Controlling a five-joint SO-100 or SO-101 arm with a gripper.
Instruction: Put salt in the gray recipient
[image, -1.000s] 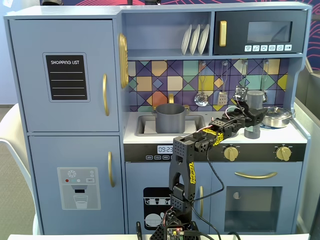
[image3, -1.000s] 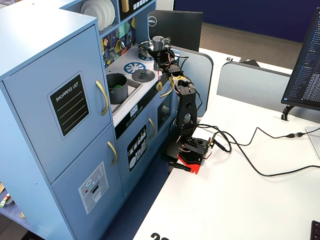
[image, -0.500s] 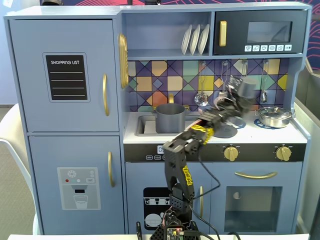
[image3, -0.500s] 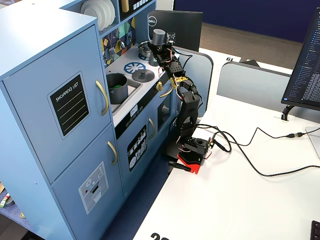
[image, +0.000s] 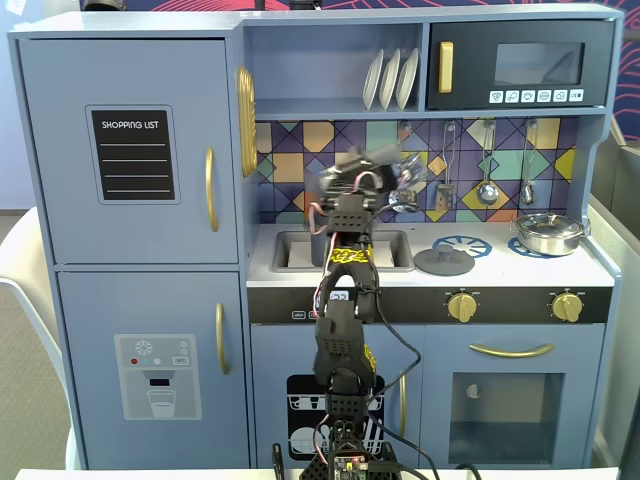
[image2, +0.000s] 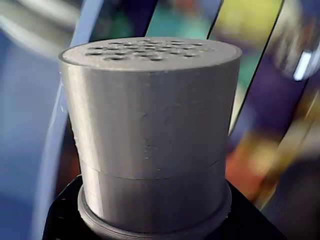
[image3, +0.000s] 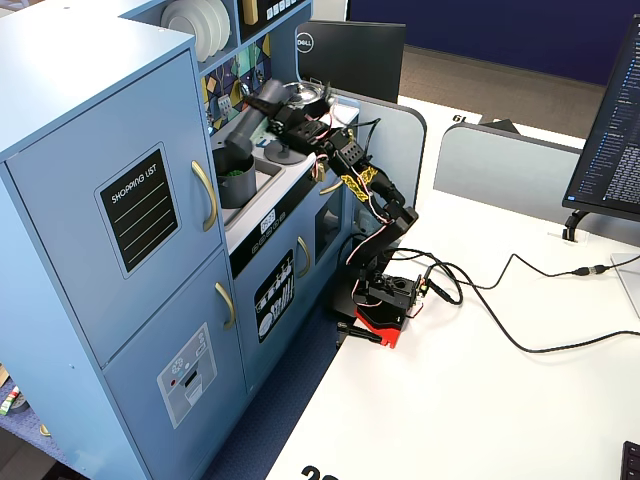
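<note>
I am clamping my gripper (image3: 262, 108) on the gray, hole-capped salt (image2: 150, 135), tilting above the gray recipient (image3: 236, 178), in the sink (image: 300, 250).

Gray salt (image2: 150, 135), blue kitchen (image: 130, 230), multicoloured geometric backsplash (image: 300, 150)

Toy kitchen counter and what's sitting on it

The pale blue counter (image: 600, 272) has a sink (image: 300, 250) at 9 o'clock, a flat gray lid (image: 443, 262) on the burner around the middle, and a shiny steel pan (image: 548, 233) at 3 o'clock. In a fixed view, a dark gray pot (image3: 236, 178) sits in the sink.
</note>
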